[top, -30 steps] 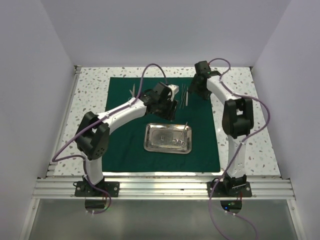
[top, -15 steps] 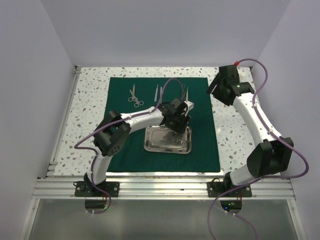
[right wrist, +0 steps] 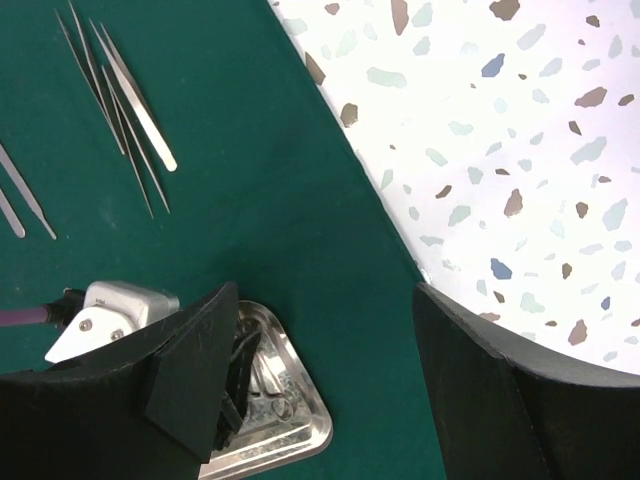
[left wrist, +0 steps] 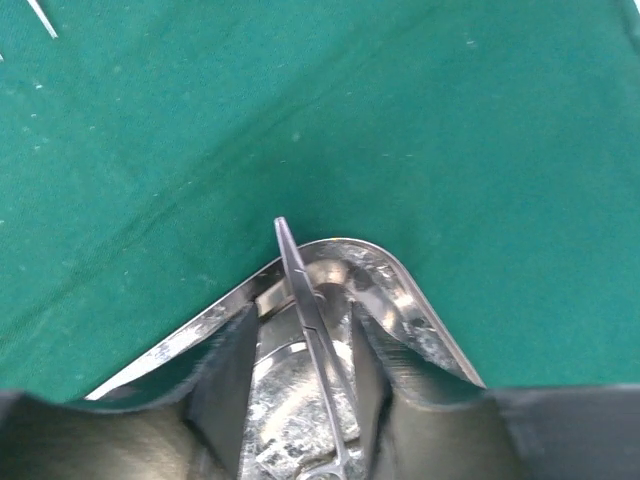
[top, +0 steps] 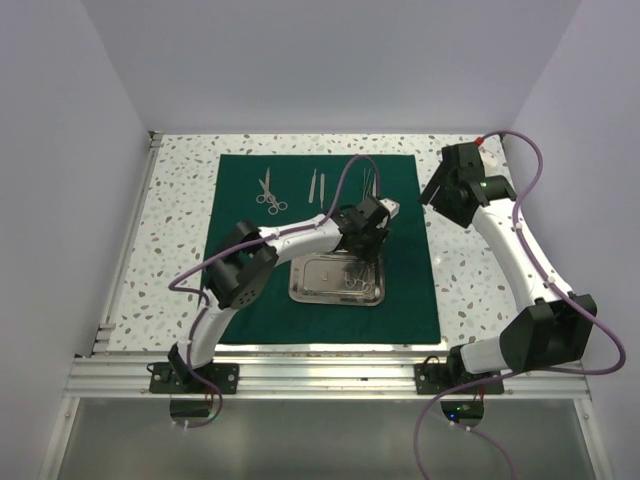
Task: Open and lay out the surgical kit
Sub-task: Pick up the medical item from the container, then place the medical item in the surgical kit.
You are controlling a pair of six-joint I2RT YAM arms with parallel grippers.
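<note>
The surgical kit lies unwrapped: the dark green drape (top: 400, 270) is spread flat, with the shiny steel tray (top: 310, 285) on its near half. Ring-handled scissors (top: 268, 192), tweezers (top: 315, 184) and further slim instruments (top: 368, 182) lie in a row along its far half. My left gripper (top: 368, 240) is low over the tray's far right corner (left wrist: 400, 290). Its jaws stand apart on either side of slim forceps (left wrist: 300, 290), whose tip rests over the rim. My right gripper (top: 440, 195) hangs wide open above the drape's right edge (right wrist: 380, 210), holding nothing.
Speckled white tabletop (top: 480, 280) surrounds the drape. In the right wrist view, tweezers (right wrist: 135, 100) lie at the top left, and the tray (right wrist: 290, 440) with the left gripper's body (right wrist: 110, 310) sits at the bottom left. An aluminium rail (top: 320, 375) runs along the near edge.
My left gripper came back from the far half of the drape to the tray's far right corner, and its jaws narrowed around the forceps. The right arm swung right, away from the laid-out instruments.
</note>
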